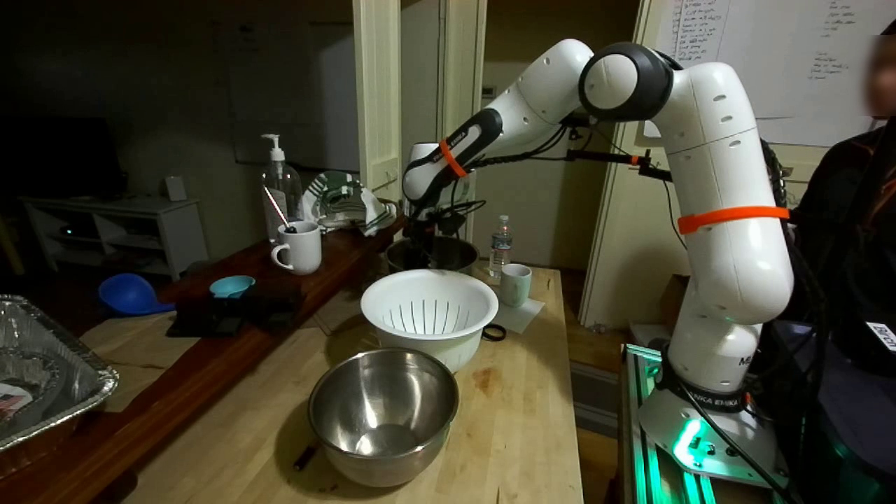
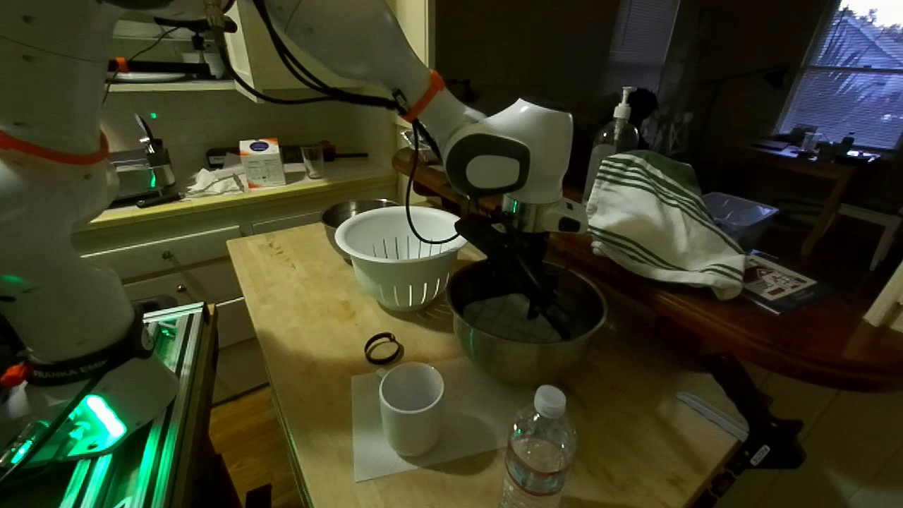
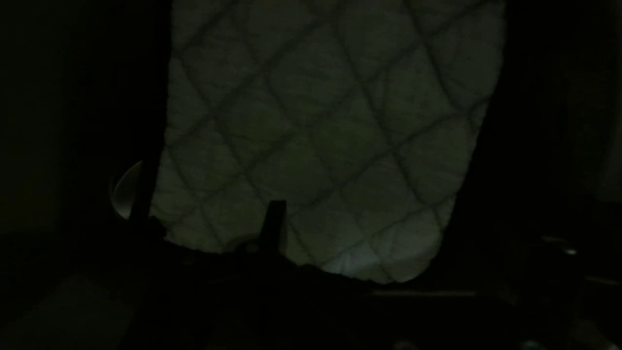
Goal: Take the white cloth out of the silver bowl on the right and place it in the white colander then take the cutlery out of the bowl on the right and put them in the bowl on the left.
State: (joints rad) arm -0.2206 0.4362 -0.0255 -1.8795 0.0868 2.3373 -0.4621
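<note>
The white quilted cloth [image 2: 509, 316] lies in a silver bowl [image 2: 522, 360] and fills much of the dark wrist view [image 3: 316, 136]. This bowl stands at the far end of the table in an exterior view [image 1: 458, 253]. My gripper [image 2: 547, 321] points down inside it, at the cloth. One finger stands against the cloth in the wrist view; the other is lost in darkness. The jaws look apart, with nothing visibly pinched. The white colander [image 1: 430, 297] stands upright beside this bowl, also seen here [image 2: 403, 282]. Beyond it is the left silver bowl [image 1: 381, 420].
A white mug [image 2: 411, 416] on paper, a water bottle [image 2: 540, 451] and a black ring [image 2: 383, 348] are near the bowl. A striped towel [image 2: 656, 219] and soap bottle [image 1: 280, 189] stand on the wooden ledge. A black-handled tool [image 2: 758, 430] is at the table edge.
</note>
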